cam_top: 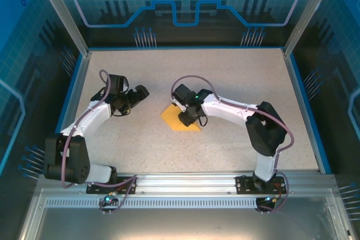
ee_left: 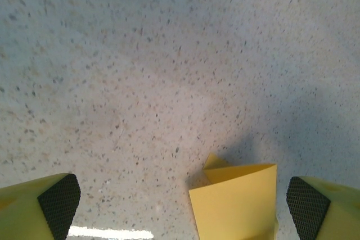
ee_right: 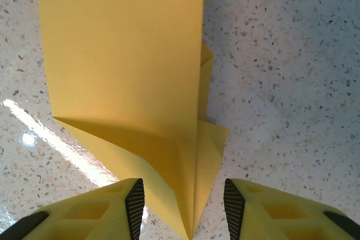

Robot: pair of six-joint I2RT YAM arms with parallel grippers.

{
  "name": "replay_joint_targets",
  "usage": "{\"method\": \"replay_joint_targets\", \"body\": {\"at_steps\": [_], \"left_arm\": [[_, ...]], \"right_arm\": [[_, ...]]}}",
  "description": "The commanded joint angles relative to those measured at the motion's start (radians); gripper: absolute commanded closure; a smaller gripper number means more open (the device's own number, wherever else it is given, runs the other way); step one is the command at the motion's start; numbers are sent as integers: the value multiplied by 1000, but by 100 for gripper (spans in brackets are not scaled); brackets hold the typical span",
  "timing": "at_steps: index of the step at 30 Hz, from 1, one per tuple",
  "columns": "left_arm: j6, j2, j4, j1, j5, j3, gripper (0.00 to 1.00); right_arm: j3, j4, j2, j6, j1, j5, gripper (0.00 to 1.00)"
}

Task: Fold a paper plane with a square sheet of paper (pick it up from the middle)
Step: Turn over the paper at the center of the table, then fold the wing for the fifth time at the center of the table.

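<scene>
The orange-yellow square sheet of paper (cam_top: 171, 117) lies mid-table, partly folded into a pointed, plane-like shape with a centre crease. In the right wrist view the paper (ee_right: 124, 60) runs away from me, and its sharp point sits between the pads of my right gripper (ee_right: 181, 206). That gripper is open, with a gap on either side of the point. Seen from above, the right gripper (cam_top: 185, 115) hovers over the paper's right part. My left gripper (cam_top: 140, 91) stands wide open to the left of the paper. A raised folded corner of the paper (ee_left: 236, 200) shows near its right finger.
The speckled table (cam_top: 225, 77) is fenced by blue-edged walls at the back and sides. An aluminium rail (cam_top: 185, 182) carrying both arm bases runs along the near edge. Bare tabletop lies behind the paper and to its right.
</scene>
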Motion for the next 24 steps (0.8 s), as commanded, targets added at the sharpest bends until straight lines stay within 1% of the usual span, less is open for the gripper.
{"method": "replay_joint_targets", "body": {"at_steps": [1, 4, 8, 11, 16, 24], "left_arm": [[-31, -5, 46, -16, 68, -34, 2], [-43, -5, 78, -39, 94, -60, 1], [-72, -14, 134, -59, 137, -106, 2], [-83, -8, 177, -77, 174, -136, 2], [-96, 5, 217, -106, 204, -165, 2], [-132, 25, 272, -159, 226, -194, 2]], "right_arm": [[-33, 29, -24, -28, -41, -131, 56], [-52, 46, -23, -42, -78, -208, 56], [-67, 72, -6, -43, -118, -273, 56], [-74, 94, 18, -38, -140, -292, 56], [-80, 128, 58, -18, -170, -339, 56], [-79, 141, 112, 9, -190, -333, 57]]}}
